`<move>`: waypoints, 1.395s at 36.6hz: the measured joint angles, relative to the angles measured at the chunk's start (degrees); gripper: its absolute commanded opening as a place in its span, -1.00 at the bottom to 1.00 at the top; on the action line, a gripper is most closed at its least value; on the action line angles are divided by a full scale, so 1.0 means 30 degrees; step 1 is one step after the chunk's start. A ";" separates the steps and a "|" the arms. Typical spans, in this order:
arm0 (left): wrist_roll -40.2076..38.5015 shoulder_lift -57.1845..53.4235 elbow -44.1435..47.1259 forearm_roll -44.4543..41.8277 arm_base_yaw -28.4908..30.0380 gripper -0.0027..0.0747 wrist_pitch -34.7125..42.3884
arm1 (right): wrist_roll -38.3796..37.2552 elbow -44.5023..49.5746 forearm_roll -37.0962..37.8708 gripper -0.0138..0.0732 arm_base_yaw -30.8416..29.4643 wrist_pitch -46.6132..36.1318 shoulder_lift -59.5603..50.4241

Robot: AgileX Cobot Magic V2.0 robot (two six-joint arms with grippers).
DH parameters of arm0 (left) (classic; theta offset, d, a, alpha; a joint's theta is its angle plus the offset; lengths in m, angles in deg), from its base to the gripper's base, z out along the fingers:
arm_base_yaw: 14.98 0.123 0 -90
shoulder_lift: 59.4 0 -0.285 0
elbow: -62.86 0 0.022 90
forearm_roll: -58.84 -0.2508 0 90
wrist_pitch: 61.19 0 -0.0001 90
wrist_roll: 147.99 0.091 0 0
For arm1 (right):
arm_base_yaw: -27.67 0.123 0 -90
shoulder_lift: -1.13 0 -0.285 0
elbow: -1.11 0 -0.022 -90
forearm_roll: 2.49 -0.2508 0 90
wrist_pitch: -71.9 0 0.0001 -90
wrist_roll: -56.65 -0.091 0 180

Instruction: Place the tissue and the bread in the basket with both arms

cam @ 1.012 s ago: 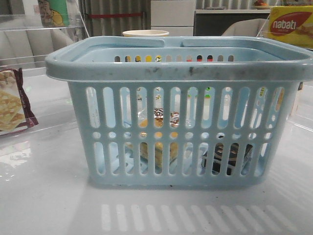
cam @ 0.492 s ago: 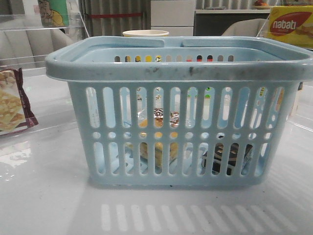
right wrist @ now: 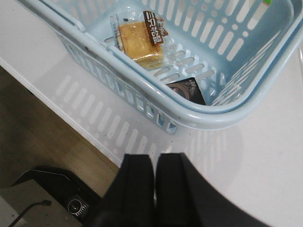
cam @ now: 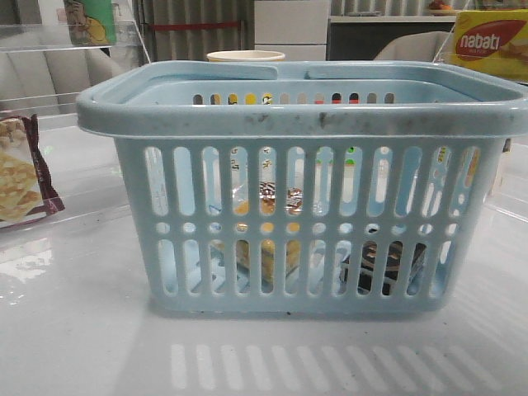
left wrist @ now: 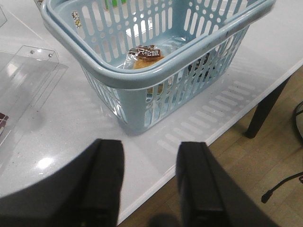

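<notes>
The light-blue basket (cam: 305, 124) stands in the middle of the white table. The bread (right wrist: 140, 44), golden in a clear bag with a dark label, lies on the basket floor; it also shows in the left wrist view (left wrist: 146, 56) and through the slots in the front view (cam: 266, 247). The black tissue pack (right wrist: 187, 90) lies in the basket's right corner, seen through the slots (cam: 386, 266). My left gripper (left wrist: 149, 151) is open and empty, over the table's front edge, short of the basket. My right gripper (right wrist: 154, 163) is shut and empty, back from the basket.
A maroon-edged cracker packet (cam: 23, 177) lies at the left. A yellow nabati box (cam: 491, 43) stands at the back right. A clear acrylic stand (left wrist: 28, 75) sits left of the basket. A pale cup (cam: 245, 56) stands behind the basket.
</notes>
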 measured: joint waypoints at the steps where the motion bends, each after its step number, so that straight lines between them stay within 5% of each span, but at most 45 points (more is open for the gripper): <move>1: 0.0000 0.0000 0.0000 0.0000 0.0000 -0.56 0.0000 | 0.0000 0.0000 0.0000 -0.54 0.0000 0.0000 0.0000; 4: 0.0000 0.0000 0.0027 0.0000 0.0000 -0.70 0.0000 | 0.0032 0.0000 0.0000 -0.56 0.0000 0.0000 0.0000; 25: 0.0000 -0.0485 0.0354 0.0000 0.0297 -0.69 0.0043 | 0.0032 0.0000 0.0000 -0.56 0.0000 0.0000 0.0000; 44: 0.0000 -0.8114 1.0082 -0.0283 1.0695 -0.69 1.0134 | 0.0040 0.0000 -0.0014 -0.56 0.0000 0.0049 0.0000; 51: 0.0000 -0.9779 1.2685 -0.0206 1.2417 -0.69 1.2400 | 0.0072 0.0000 -0.0014 -0.56 0.0000 0.0045 0.0000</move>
